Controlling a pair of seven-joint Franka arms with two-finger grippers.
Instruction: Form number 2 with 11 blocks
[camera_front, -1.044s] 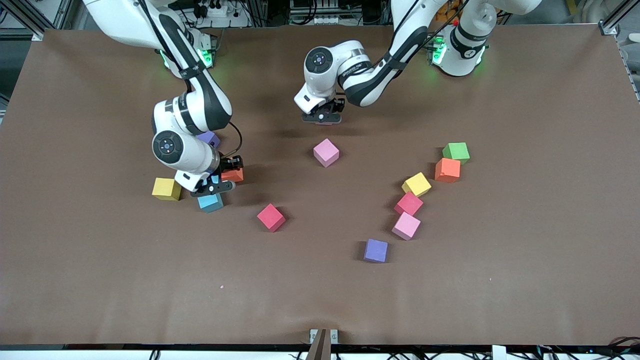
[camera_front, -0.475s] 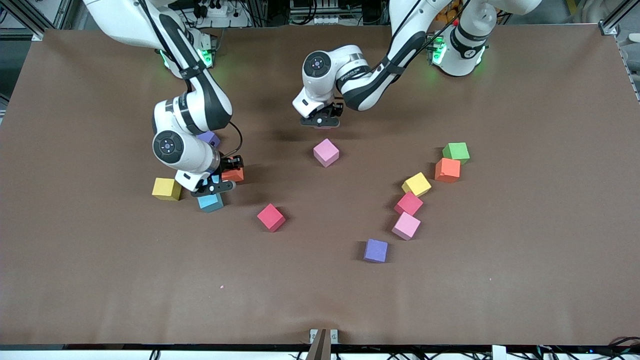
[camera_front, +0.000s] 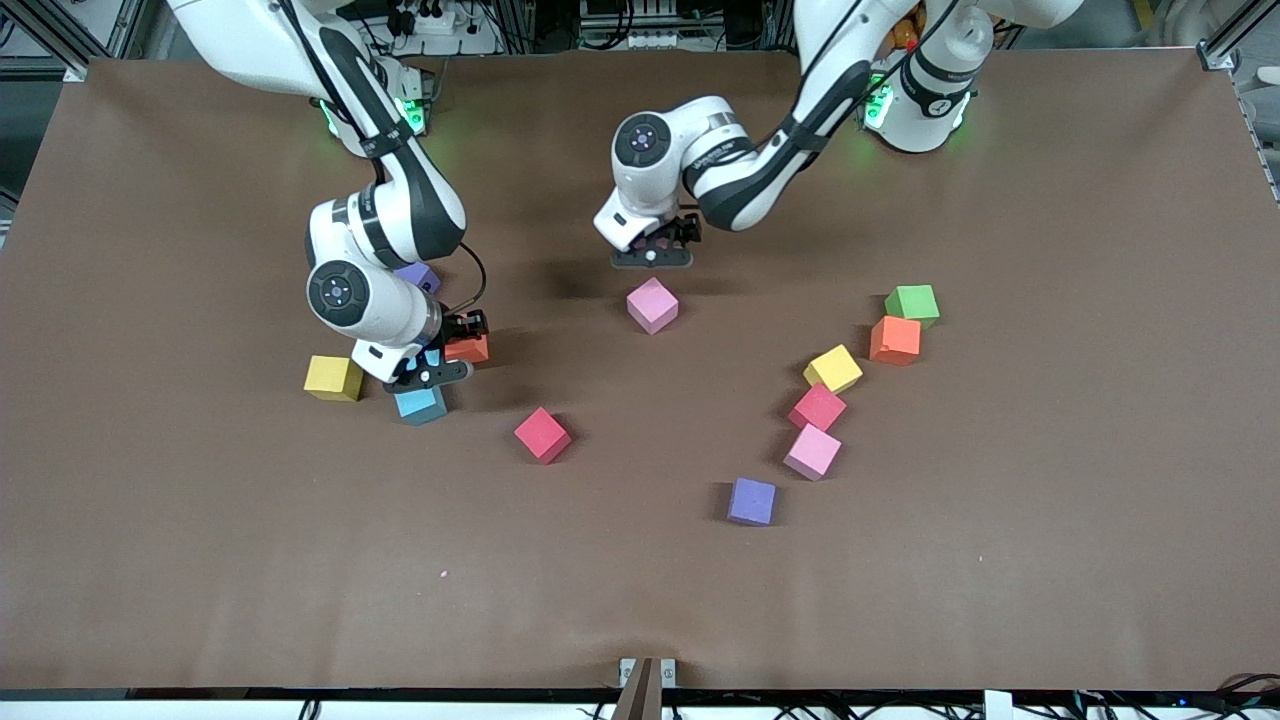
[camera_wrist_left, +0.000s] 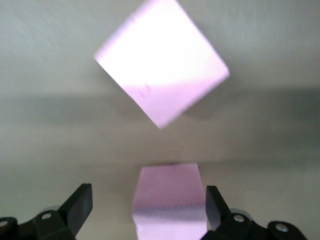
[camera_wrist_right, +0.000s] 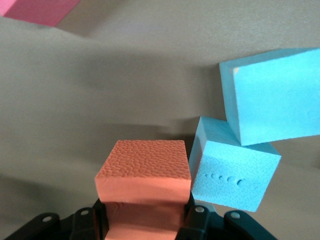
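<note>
The right arm (camera_front: 385, 215) bends down toward its end of the table, right gripper (camera_wrist_right: 145, 215) clamped on an orange block (camera_wrist_right: 144, 176) beside blue blocks (camera_wrist_right: 232, 170). The left arm (camera_front: 745, 175) reaches mid-table, left gripper (camera_wrist_left: 145, 207) spread open around a pink block (camera_wrist_left: 170, 197); another pink block (camera_front: 652, 304) lies nearer the front camera.

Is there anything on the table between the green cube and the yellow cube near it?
Yes: an orange cube sits between the green cube and the yellow cube, as the front view shows.
</note>
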